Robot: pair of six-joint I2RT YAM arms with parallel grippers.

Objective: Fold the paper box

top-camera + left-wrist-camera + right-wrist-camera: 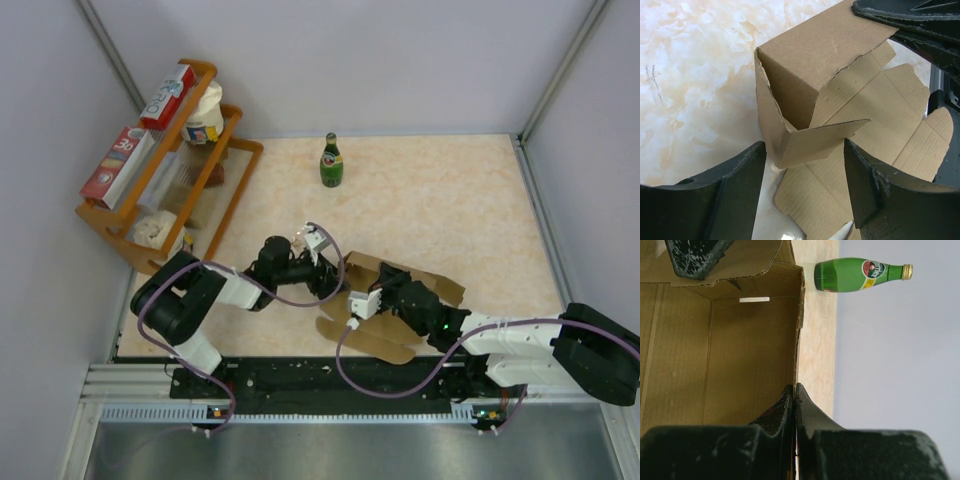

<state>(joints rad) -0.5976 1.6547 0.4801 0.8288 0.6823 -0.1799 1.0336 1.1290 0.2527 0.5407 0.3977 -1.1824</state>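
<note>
Black fingers (725, 200) of the left tool (805, 150): nearest the lens, lower left and lower right of the wrist frame. They stand apart with the jaws open, straddling a loose flap at the corner of the box (815, 55); no contact can be made out. Overhead, the left tool (330, 278) sits at frame centre.

Right tool (795, 390): bottom centre of its wrist frame, fingers pressed together on the edge of an upright box (740, 355) wall, gripping it. Overhead, the right tool (365, 300) lies just right of centre.

Worktop (430, 200): cream marbled surface filling the middle of the overhead frame, with grey walls on three sides. It also shows at upper left in the left wrist frame (690, 75) and as a narrow centre strip in the right wrist frame (817, 340).

Rack (242, 192): orange wood, tilted, upper left overhead. It carries two red-and-white cartons (118, 165) and a white tub (204, 115).

Box (380, 340): plain brown cardboard, partly folded, on the worktop at lower centre overhead, between the two tools. One corner stands raised, with two walls meeting. The remaining panels and notched flaps lie flat, spread toward lower right.

Bottle (331, 162): green glass with a gold cap, upright at upper centre overhead, well apart from the box. It is at upper right of the right wrist frame (855, 274).
</note>
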